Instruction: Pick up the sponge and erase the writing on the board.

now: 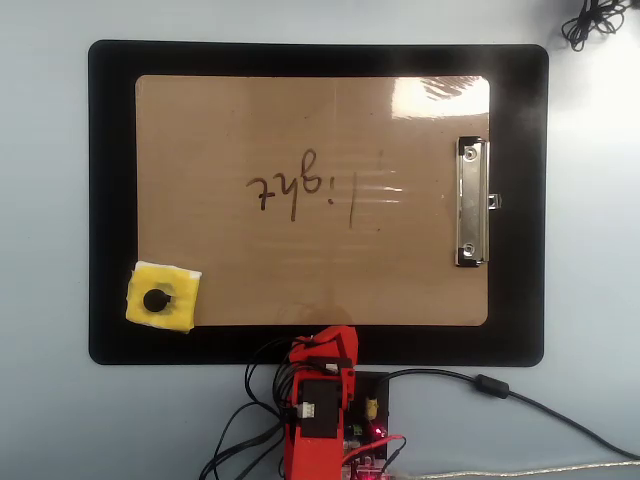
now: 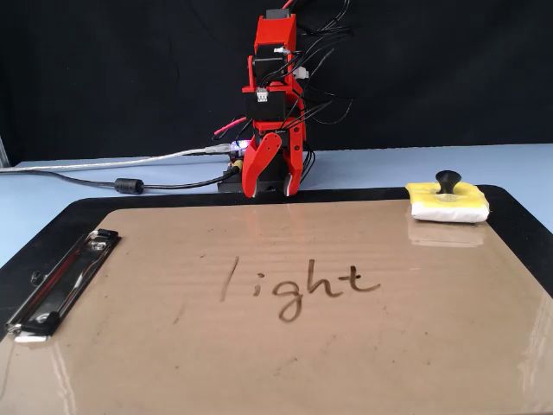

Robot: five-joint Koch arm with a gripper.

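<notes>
So nothing's been touched yet. Nearest the fixed camera is the board (image 2: 285, 346), glossy tan, with its clip (image 2: 60, 285) at the left of that view. The writing (image 2: 298, 284) sits about mid-board and reads "light", all of it intact. Board lies on a black mat (image 1: 112, 200).

Further back, at the right in the fixed view, the sponge (image 2: 448, 201) sits on the far corner of the board, overhanging onto the mat. From overhead it's at lower left (image 1: 163, 298). It's a small yellow foam square with a black knob (image 2: 447, 181) standing up in the middle. My guess is it weighs next to nothing and squishes easily, so pinching the foam itself would just deform it. The knob looks rigid and is the obvious place to grab (probably why it's there). The glossy board looks slick, so I'd expect the foam to slide fine, but it may need some downward pressure to wipe marker off.

Furthest back is the arm, folded up at its base past the mat's edge. The gripper (image 2: 273, 184) hangs pointing down with its two red jaws clearly apart, holding nothing and touching nothing that I can see. It's well apart from the sponge, off to the left of it in the fixed view. Cables (image 2: 130, 173) trail off behind.
</notes>
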